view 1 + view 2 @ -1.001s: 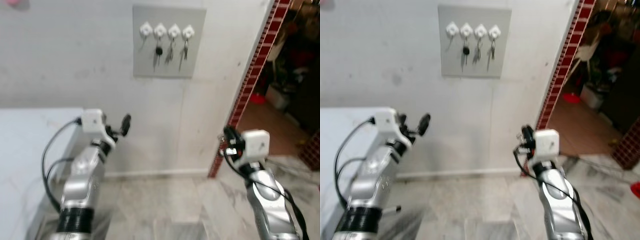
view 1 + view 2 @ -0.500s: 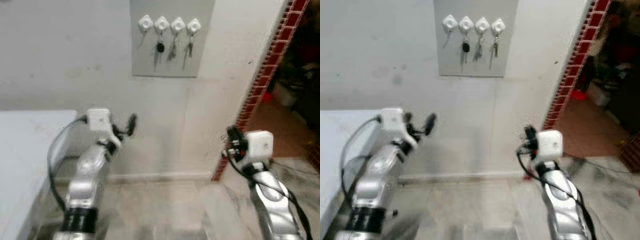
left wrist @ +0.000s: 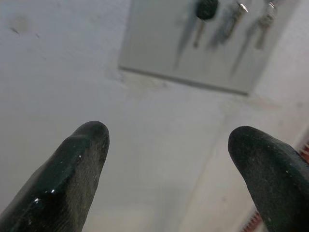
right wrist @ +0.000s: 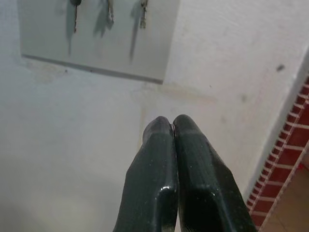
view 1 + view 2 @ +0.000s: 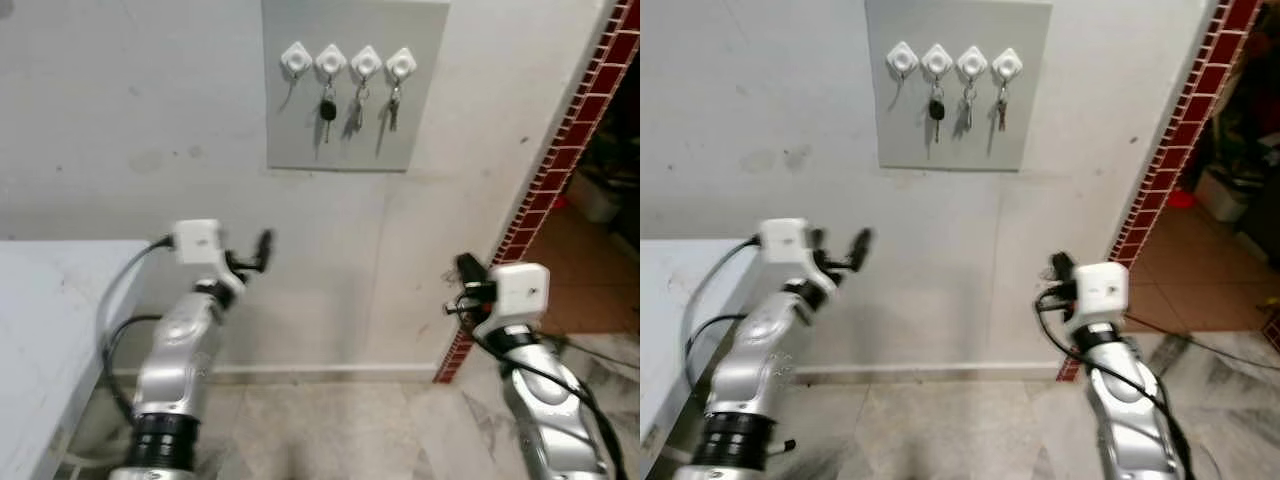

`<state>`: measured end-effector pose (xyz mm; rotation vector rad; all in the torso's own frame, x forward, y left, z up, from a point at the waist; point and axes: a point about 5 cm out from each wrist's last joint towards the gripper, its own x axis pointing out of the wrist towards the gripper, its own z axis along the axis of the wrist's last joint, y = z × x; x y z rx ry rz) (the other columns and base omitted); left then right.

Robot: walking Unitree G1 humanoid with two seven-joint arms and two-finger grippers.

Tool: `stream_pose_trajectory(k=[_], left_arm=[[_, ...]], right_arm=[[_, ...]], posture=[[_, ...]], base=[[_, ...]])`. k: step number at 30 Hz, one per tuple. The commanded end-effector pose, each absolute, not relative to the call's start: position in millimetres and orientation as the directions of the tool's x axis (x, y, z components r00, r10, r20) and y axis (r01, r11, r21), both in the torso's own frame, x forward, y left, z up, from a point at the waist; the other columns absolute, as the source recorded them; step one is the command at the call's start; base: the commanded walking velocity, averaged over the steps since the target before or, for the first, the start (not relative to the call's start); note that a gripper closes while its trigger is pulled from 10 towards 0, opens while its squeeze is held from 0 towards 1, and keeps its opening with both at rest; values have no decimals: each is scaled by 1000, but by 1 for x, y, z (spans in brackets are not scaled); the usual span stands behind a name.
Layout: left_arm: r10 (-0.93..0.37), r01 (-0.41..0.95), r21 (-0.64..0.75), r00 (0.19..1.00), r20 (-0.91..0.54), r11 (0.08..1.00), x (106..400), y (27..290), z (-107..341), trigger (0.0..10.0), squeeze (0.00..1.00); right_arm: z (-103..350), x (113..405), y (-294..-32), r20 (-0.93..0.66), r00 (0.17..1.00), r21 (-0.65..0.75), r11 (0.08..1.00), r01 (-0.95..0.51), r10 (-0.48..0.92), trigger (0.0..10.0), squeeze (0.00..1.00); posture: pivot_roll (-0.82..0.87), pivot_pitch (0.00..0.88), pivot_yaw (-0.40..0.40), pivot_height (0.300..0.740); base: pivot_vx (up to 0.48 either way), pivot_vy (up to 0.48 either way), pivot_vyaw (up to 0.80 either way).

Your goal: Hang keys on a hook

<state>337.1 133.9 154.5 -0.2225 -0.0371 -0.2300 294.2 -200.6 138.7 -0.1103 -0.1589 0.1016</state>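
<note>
A grey board (image 5: pixel 355 140) on the white wall carries a row of white hooks. The leftmost hook (image 5: pixel 295 58) is bare. A black-headed key (image 5: pixel 327 108) and two metal key sets (image 5: pixel 357 110) (image 5: pixel 393 104) hang from the other hooks. My left gripper (image 5: pixel 262 248) is raised below the board, open and empty, its fingers (image 3: pixel 72 179) wide apart and aimed at the keys (image 3: pixel 206 8). My right gripper (image 5: pixel 465 270) is held up further right and lower, shut on the thin ring of a set of keys.
A white table (image 5: pixel 40 300) stands at my left against the wall. A red tiled door frame (image 5: pixel 560 170) edges the wall at the right, with a cluttered room beyond. Marble floor (image 5: pixel 340 430) lies between me and the wall.
The whole view has shifted, and the wall and board look slightly nearer and sharper. Both arms keep the same raised pose.
</note>
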Motion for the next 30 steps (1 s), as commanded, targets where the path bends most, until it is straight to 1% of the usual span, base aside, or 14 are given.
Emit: stream_pose_trajectory(k=[1,9,19,24,27,30], left_arm=[[-195,204,-204,979,66,957,338,145,157,10000,0],[-198,208,-217,978,66,954,340,143,158,10000,0],[-199,209,-227,978,66,951,340,142,158,10000,0],[-208,217,-182,976,65,959,340,141,158,10000,0],[-220,229,-128,972,77,965,339,137,160,10000,0],[-227,235,-136,971,73,963,339,136,159,10000,0]], right_arm=[[144,297,-192,175,975,-111,987,-119,137,10000,0],[145,297,-192,177,975,-110,987,-118,136,10000,0],[145,297,-192,174,975,-111,986,-122,140,10000,0],[145,298,-191,175,974,-114,985,-127,146,10000,0],[144,298,-191,173,973,-114,985,-133,152,10000,0],[144,298,-190,173,973,-114,984,-135,154,10000,0]], posture=[[12,0,-23,740],[10,0,-21,740],[9,0,-22,740],[11,0,-24,740],[12,0,-25,740],[11,0,-25,740]], base=[[337,247,0],[322,304,0],[280,382,0],[273,390,0],[372,84,0],[385,0,0]])
